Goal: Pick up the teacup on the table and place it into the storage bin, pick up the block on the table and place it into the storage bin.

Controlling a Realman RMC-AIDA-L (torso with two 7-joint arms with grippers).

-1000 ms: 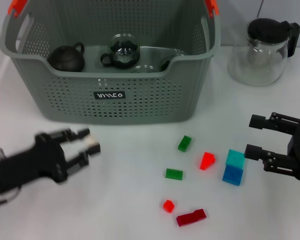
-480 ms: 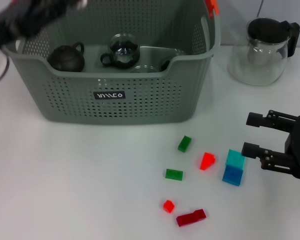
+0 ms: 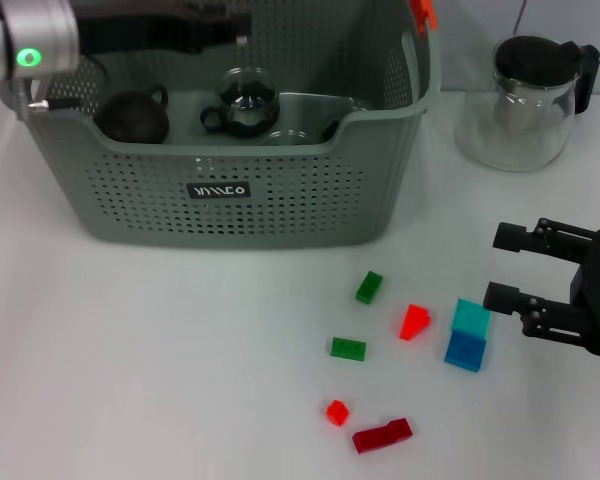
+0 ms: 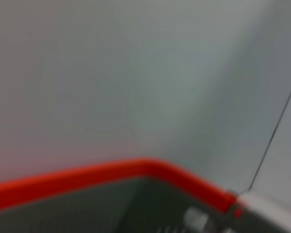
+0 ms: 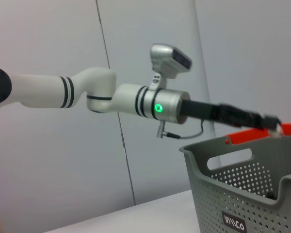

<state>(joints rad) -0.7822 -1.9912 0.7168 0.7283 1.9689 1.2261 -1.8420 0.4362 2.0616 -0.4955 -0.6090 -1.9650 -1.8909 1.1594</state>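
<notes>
While the storage bin [image 3: 230, 195] stands at the back left of the white worktop [image 3: 180, 340], its grey-green perforated walls, orange handle clips and small black label with white letters are all in plain sight. Inside it sit a dark round teapot [image 3: 132, 115], a small glass teapot with a black handle [image 3: 242, 103] and some further glassware that is hard to make out. The left gripper [image 3: 230, 25] reaches out over the bin's back part, above the glass teapot; a small pale thing shows at its tip, held between its jaws. The right wrist view shows that arm stretched level over the bin's rim, a green light on its wrist.

Loose blocks lie on the worktop in front of the bin's right half: a green block [image 3: 369, 287], another green block [image 3: 348, 348], a red wedge [image 3: 414, 322], a small red block [image 3: 337, 411], a dark red bar [image 3: 382, 435], and a teal block [image 3: 471, 317] resting on top of a blue block [image 3: 465, 350]. The right gripper [image 3: 502, 268] hovers well above the worktop, its jaws spread wide with nothing between them. A glass teapot with black lid [image 3: 528, 95] stands at the back right, beside the bin and well apart from the blocks.
</notes>
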